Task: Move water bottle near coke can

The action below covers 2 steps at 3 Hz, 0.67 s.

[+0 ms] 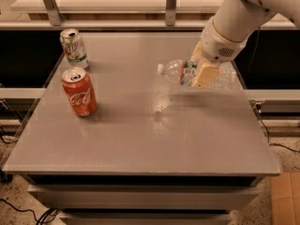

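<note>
The water bottle is clear with a white cap, held on its side above the right part of the grey table, cap pointing left. My gripper is shut on its labelled middle, fingers pointing down. The coke can, red with white script, stands upright at the left of the table, well apart from the bottle.
A white-and-green soda can stands upright at the back left, behind the coke can. A metal rail with posts runs along the back. A cardboard box is on the floor at the lower right.
</note>
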Motion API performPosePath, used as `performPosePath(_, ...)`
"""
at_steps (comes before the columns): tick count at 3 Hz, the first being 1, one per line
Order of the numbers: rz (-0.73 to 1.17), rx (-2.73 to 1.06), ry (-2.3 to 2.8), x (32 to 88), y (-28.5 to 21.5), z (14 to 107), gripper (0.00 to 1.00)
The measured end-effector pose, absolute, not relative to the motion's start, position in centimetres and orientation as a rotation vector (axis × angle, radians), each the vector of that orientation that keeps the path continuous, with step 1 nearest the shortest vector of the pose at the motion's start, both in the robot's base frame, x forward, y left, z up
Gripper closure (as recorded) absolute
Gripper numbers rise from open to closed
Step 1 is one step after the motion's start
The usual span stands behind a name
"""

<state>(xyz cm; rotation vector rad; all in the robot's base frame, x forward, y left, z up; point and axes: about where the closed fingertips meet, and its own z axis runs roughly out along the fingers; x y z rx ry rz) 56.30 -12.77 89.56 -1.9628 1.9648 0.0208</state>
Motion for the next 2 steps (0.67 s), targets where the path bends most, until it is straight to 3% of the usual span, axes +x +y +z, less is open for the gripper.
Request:
performPosePath(1, 0.084, -2.074, 1.804, 54.18, -8.51, 90.51, 1.00)
performPosePath(2, 0.084, -2.074, 1.804, 54.18, -8.51, 90.51, 1.00)
